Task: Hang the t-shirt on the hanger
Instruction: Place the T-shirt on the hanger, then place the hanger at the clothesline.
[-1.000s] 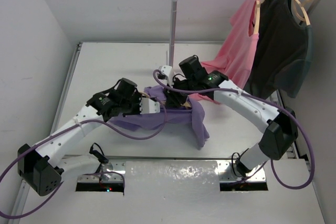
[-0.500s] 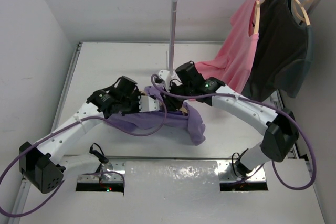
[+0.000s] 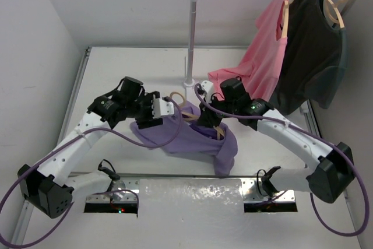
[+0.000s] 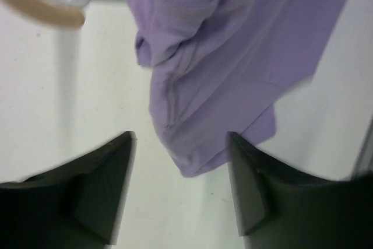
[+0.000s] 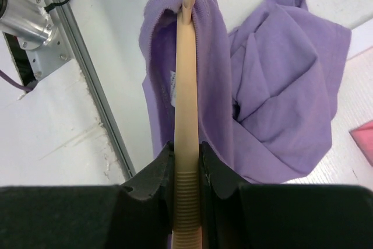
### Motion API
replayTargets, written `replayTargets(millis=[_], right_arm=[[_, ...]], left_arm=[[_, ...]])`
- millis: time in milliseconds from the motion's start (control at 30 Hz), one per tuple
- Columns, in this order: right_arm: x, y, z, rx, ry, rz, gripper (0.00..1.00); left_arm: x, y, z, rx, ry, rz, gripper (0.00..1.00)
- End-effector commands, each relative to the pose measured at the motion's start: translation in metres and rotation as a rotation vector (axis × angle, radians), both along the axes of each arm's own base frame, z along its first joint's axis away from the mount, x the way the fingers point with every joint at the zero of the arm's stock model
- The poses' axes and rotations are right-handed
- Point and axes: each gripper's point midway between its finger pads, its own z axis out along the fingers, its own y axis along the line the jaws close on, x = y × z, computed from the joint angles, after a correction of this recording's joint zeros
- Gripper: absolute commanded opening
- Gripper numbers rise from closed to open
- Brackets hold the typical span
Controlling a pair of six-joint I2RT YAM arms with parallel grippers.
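From above, most of the hanger point(image 3: 175, 97) is hidden. Only its hook and small tan bits on either side of the right gripper point(image 3: 208, 122) can be seen. The rest is covered by the t-shirt point(image 3: 192, 138), which is bunched up between the two grippers. The fingertips of the left gripper point(image 3: 159, 109) are hard to make out here, so it cannot be told from this view if they touch the cloth. The white pole point(image 3: 191, 39) of the rail stands just behind the hook. The pink shirt point(image 3: 262, 56) hangs close behind the right arm, with the black shirt point(image 3: 315, 51) beside it. Bare table point(image 3: 116, 68) is seen to the left and behind.

In the left wrist view, the left gripper point(image 3: 154, 114) is spread wide and nothing is held. The t-shirt point(image 4: 233, 56) lies past the fingertips, and its lower edge is seen in line with the gap. A blurred tan piece of the hanger point(image 4: 41, 10) is cut off at the top left corner. White table is seen on both sides of the cloth.

In the right wrist view, the hanger point(image 5: 186, 86) is pinched tight by the right gripper point(image 5: 186, 158) at its ridged end. The far end is cut off at the top. The t-shirt point(image 5: 280, 86) is draped over the hanger arm and piled to the right. A metal strip point(image 5: 87, 86) runs along the left of the cloth.
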Motion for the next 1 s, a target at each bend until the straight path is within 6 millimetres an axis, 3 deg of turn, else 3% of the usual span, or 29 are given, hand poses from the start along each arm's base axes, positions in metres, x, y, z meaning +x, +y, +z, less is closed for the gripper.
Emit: replayTargets(millis=[0,100,200,333,400,600,633,733,833,967], right_arm=[[0.003,0.001,0.030,0.080,-0.084,-0.022,0.00],[-0.001,-0.004,0.043,0.099,-0.113,-0.041,0.00],[-0.001,-0.014,0.056,0.083,-0.157,-0.069,0.00],[0.001,-0.020,0.082,0.096,-0.219,-0.086,0.00],[0.000,-0.020,0.093,0.115,-0.238,-0.085,0.00],[-0.004,-0.022,0.105,0.117,-0.251,-0.071,0.00],[-0.004,-0.023,0.104,0.106,-0.247,-0.075,0.00],[-0.001,-0.030,0.108,0.081,-0.268,-0.103,0.00],[0.003,-0.043,0.111,0.060,-0.292,-0.145,0.00],[0.001,-0.057,0.111,0.040,-0.303,-0.176,0.00]], left_arm=[[0.026,0.008,0.011,-0.072,-0.056,0.065,0.77],[0.047,0.031,-0.012,-0.043,-0.041,0.154,0.79],[0.053,0.043,-0.023,-0.052,0.046,0.132,0.79],[0.038,0.041,-0.040,-0.039,0.130,0.014,0.79],[0.043,0.036,-0.049,-0.070,0.119,0.023,0.78],[0.085,0.026,-0.053,-0.178,0.074,0.169,0.67],[0.087,0.024,-0.054,-0.191,0.091,0.184,0.47],[0.090,0.027,-0.049,-0.182,0.096,0.191,0.00],[0.090,0.040,-0.044,-0.174,0.080,0.187,0.00],[0.093,0.081,-0.045,-0.162,0.089,0.244,0.00]])
